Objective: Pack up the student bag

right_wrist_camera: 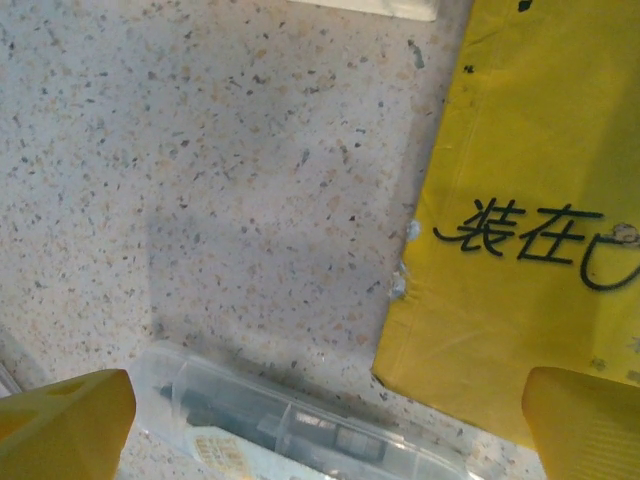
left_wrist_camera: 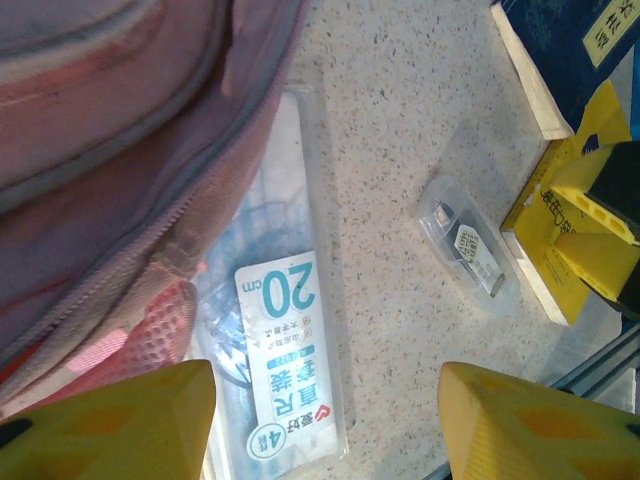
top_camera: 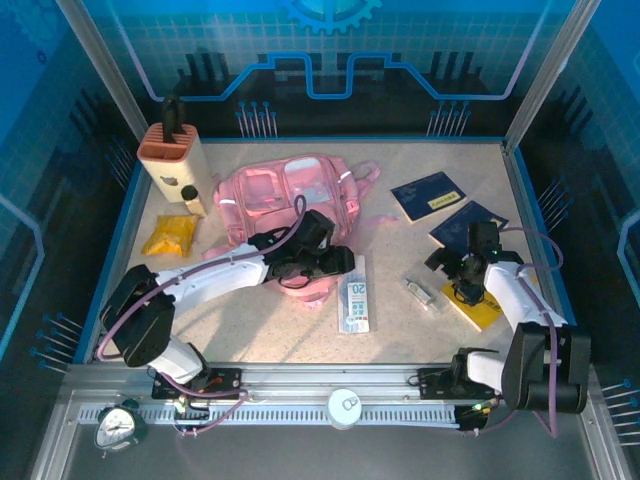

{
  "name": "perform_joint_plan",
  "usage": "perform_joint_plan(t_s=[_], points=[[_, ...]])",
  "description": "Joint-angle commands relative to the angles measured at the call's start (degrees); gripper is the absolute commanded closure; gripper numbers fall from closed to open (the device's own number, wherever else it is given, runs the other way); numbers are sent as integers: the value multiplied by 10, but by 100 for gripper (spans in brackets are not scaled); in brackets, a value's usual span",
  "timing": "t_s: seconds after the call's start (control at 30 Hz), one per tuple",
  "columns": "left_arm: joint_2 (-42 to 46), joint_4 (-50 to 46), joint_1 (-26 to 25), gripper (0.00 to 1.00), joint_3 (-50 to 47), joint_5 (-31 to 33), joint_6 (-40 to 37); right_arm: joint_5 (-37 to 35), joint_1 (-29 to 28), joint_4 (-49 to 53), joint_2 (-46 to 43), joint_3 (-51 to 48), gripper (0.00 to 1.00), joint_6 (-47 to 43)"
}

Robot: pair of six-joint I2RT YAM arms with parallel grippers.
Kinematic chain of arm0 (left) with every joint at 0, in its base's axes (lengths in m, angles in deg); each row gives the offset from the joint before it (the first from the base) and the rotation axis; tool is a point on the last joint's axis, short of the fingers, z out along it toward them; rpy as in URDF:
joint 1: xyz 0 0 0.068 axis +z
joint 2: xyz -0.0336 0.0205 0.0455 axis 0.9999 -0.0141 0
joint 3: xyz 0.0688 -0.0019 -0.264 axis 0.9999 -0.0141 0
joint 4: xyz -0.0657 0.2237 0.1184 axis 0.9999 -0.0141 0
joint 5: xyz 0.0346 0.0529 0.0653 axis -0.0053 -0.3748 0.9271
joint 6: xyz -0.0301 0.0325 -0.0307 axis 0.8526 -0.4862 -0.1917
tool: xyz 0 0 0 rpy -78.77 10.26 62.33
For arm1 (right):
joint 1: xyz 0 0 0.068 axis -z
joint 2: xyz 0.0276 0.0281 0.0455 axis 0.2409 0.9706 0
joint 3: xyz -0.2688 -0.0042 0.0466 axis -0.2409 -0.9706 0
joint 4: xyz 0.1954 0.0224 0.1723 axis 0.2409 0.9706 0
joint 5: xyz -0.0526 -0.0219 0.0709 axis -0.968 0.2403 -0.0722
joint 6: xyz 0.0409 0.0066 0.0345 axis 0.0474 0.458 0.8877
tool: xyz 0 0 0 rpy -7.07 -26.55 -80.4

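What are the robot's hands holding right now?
Nothing. The left gripper is open above the ruler pack beside the student bag; the right gripper is open above the clear case and yellow booklet.

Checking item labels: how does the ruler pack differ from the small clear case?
The ruler pack is longer, with a blue-and-white "20" label; the small clear case is short and holds dark parts. The ruler pack is partly hidden by the student bag; the small clear case lies free near the yellow book. Both are clear plastic.
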Motion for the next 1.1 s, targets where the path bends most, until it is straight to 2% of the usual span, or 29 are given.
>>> perform_joint_plan(t_s=[0.0,0.17,0.3,0.5,0.6,0.73,0.87,1.07], points=[[-15,1,-3,38,28,-17,-10,39,7,-40,21,-16,0,22],[-34,-19,-3,36,52,-5,-32,42,-29,-66,43,-27,0,54],[-46,-32,-1,35,66,2,-42,83,-60,-111,67,-50,0,98],[-39,-45,13,34,63,7,-49,86,-164,-121,84,-34,0,149],[-33,-57,26,34,60,8,-51,106,-193,-137,100,-29,0,169],[-14,-64,37,34,52,12,-55,74,-228,-65,81,14,0,128],[-11,-63,38,34,58,12,-57,78,-208,-26,28,20,0,98],[-68,-21,11,34,101,-23,-45,78,-101,53,-42,22,0,27]])
